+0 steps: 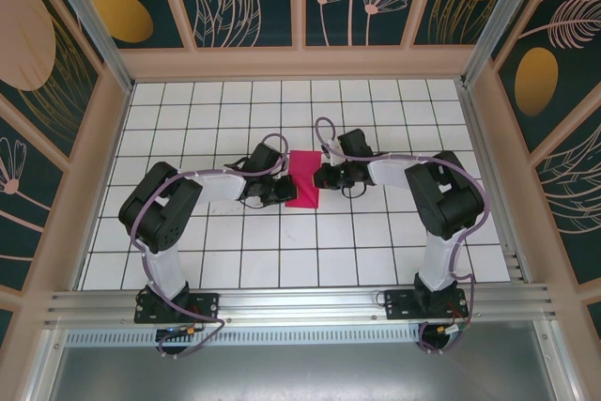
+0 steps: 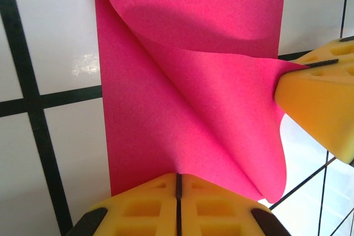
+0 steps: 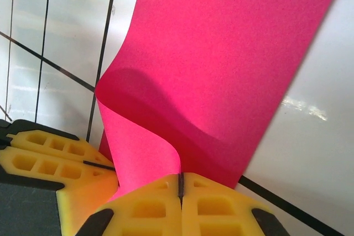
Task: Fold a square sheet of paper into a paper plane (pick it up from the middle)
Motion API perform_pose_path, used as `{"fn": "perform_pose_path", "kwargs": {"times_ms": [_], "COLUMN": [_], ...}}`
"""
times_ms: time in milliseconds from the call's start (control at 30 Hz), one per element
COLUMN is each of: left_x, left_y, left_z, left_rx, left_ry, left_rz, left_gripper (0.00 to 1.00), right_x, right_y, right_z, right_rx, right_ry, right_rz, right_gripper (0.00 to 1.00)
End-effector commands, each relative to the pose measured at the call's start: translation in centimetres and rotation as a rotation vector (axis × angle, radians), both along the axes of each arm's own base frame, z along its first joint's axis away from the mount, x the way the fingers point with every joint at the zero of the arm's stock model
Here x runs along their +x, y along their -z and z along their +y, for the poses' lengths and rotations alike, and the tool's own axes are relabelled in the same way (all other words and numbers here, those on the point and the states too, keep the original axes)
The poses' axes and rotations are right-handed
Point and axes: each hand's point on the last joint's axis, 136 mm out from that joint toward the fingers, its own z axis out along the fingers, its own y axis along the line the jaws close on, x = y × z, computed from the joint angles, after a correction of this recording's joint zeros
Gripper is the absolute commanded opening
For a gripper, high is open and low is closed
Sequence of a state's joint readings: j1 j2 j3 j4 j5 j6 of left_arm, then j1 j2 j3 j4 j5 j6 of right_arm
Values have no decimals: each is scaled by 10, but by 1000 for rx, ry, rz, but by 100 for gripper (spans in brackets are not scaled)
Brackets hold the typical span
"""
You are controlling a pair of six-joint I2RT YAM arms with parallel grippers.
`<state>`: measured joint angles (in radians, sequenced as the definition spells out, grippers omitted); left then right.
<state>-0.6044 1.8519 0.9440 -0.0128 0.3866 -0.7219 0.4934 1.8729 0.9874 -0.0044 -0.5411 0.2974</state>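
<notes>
- Square sheet of paper at centre of tabletop, one flap curling upward.
- Left end effector: clamped on sheet edge.
- Right end effector: clamped on curled flap.

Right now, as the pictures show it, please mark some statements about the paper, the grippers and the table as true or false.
1. The left gripper and the right gripper are both shut on the pink paper. True.
2. The paper lies fully flat. False: one part is lifted and curls over the rest.
3. The table is white with dark grid lines. True.
4. The paper sits in a far corner of the table. False: it is near the middle, between the two grippers.
</notes>
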Motion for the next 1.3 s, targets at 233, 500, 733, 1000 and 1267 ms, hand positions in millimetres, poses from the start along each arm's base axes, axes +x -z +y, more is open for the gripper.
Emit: {"fn": "perform_pose_path", "kwargs": {"times_ms": [233, 500, 733, 1000, 1267], "left_x": [-16, -16, -12, -4, 26], "left_y": [16, 15, 11, -4, -69], "left_z": [11, 10, 8, 1, -29], "left_rx": [72, 66, 58, 24, -172], "left_ry": [22, 25, 21, 18, -9], "left_rz": [56, 55, 47, 11, -137], "left_gripper": [10, 10, 10, 11, 15], "right_x": [14, 17, 14, 12, 10], "right_y": [6, 7, 14, 25, 32], "right_z": [-3, -5, -7, -13, -16], "right_rx": [-43, -49, -63, -98, -114], "right_ry": [32, 35, 39, 59, 61], "right_rz": [-20, -19, -1, 22, 38], "right_gripper": [7, 6, 6, 6, 6]}}
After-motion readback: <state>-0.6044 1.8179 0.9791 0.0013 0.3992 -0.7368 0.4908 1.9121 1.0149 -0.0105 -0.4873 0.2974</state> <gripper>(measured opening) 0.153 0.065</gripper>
